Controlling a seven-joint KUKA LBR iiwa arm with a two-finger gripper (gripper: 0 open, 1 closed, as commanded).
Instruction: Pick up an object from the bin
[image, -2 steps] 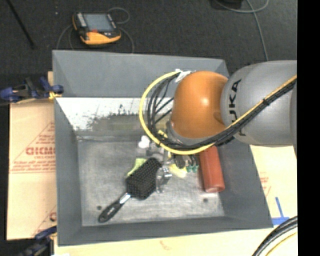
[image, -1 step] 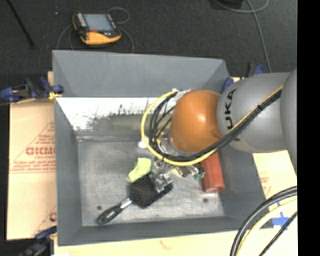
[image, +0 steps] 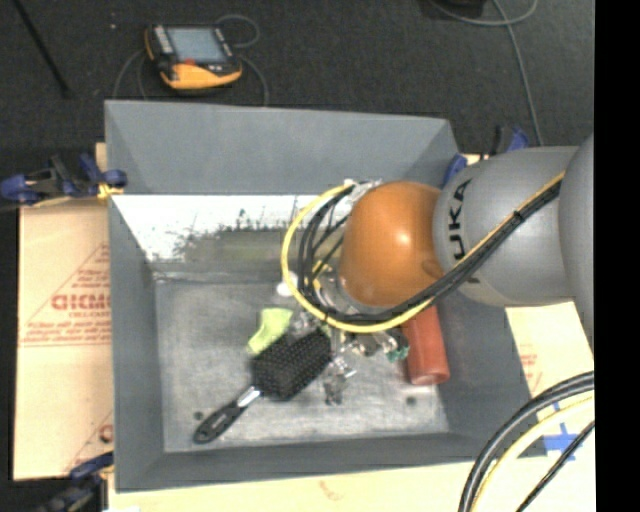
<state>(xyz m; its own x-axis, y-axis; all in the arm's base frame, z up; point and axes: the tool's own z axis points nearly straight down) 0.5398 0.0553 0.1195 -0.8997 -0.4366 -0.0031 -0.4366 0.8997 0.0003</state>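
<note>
My gripper (image: 341, 376) reaches down under the arm's orange cover in the middle of the bin, its metal tip right beside the head of a black hairbrush (image: 289, 365). The brush lies slantwise, its handle running to the lower left of the bin floor. A small yellow-green thing (image: 270, 327) lies just above the brush head, to the gripper's left. A red cylinder (image: 426, 349) lies on the floor to the gripper's right, partly hidden by the arm. Whether the gripper touches the brush I cannot tell.
The arm and its orange cover with looped cables hang over the back right of the bin and hide what lies beneath. The bin's sloped grey walls close in on all sides.
</note>
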